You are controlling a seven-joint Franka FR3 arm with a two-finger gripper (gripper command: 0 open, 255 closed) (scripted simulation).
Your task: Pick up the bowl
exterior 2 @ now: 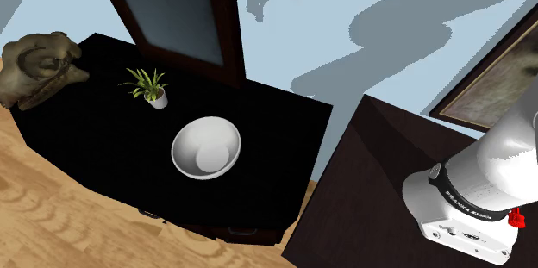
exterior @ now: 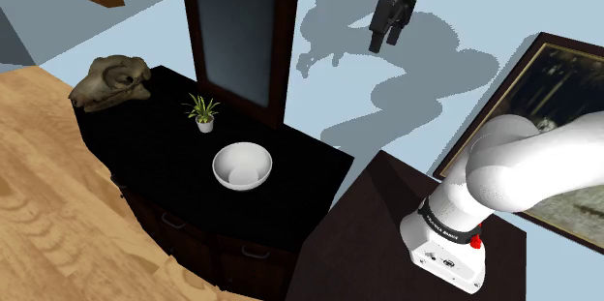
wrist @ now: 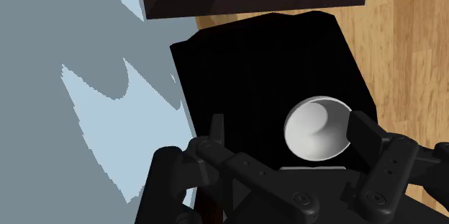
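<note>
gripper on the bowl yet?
No, in the shoulder view the gripper hangs high by the wall, well apart from the white bowl on the black cabinet top.

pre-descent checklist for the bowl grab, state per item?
1. Gripper open: ok. The fingers stand apart in the wrist view and hold nothing.
2. Bowl upright and empty: ok. It sits on the black cabinet top.
3. Room around the bowl: ok. The potted plant and skull stand apart from it.
4. Gripper centred over the bowl: not ok. It hangs high and off to the side, and in the wrist view the bowl lies by one finger.
5. Rim fits the finger gap: cannot tell.
</note>
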